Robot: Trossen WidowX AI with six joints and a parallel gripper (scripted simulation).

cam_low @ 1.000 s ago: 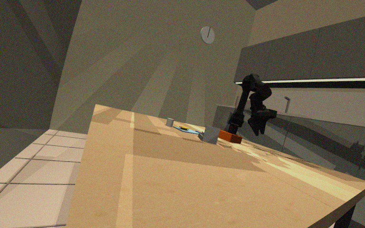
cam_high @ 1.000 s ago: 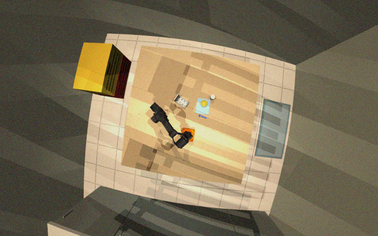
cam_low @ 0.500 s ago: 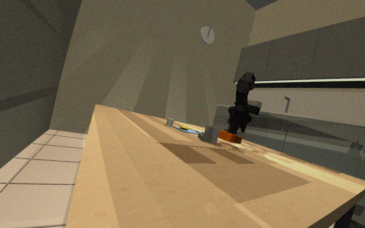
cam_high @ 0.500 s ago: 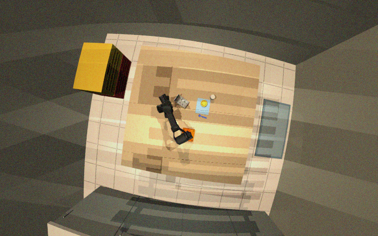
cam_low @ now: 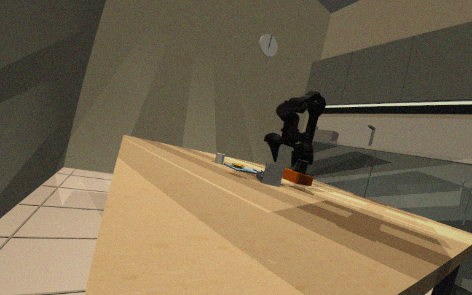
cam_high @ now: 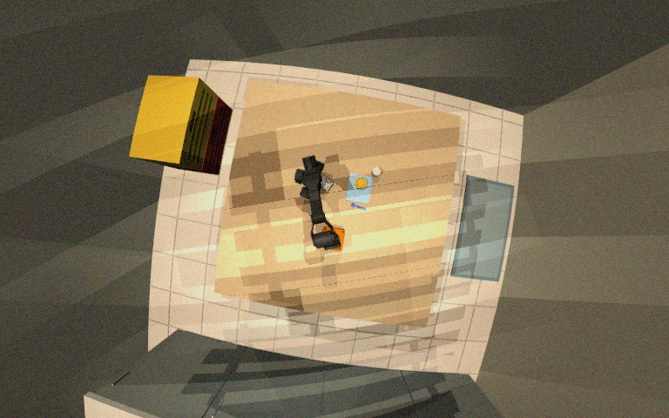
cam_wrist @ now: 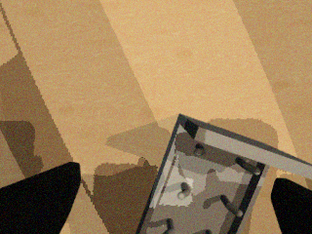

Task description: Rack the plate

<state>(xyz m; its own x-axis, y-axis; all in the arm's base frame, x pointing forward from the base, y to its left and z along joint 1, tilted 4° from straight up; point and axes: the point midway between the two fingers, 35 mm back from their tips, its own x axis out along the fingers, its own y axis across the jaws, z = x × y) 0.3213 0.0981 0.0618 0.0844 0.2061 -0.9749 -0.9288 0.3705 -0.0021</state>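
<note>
The small yellow plate [cam_high: 361,183] [cam_low: 238,165] lies flat on a light blue mat [cam_high: 357,197] [cam_low: 247,169]. The grey dish rack [cam_high: 327,185] [cam_low: 272,174] [cam_wrist: 229,147] stands between the arm and the mat, with a tall end wall and several pegs inside; the arm partly covers it in the top view. No plate shows in the part of the rack visible in the wrist view. My gripper [cam_low: 285,162] [cam_wrist: 176,181] is open and empty, pointing down above the rack's end, away from the plate. The plate is outside the wrist view.
A white cup [cam_high: 376,171] [cam_low: 219,158] stands just beyond the mat's corner. A blue spoon-like utensil [cam_high: 360,206] lies beside the mat on the arm base's side. The orange block [cam_high: 341,238] [cam_low: 297,176] is at the arm's base.
</note>
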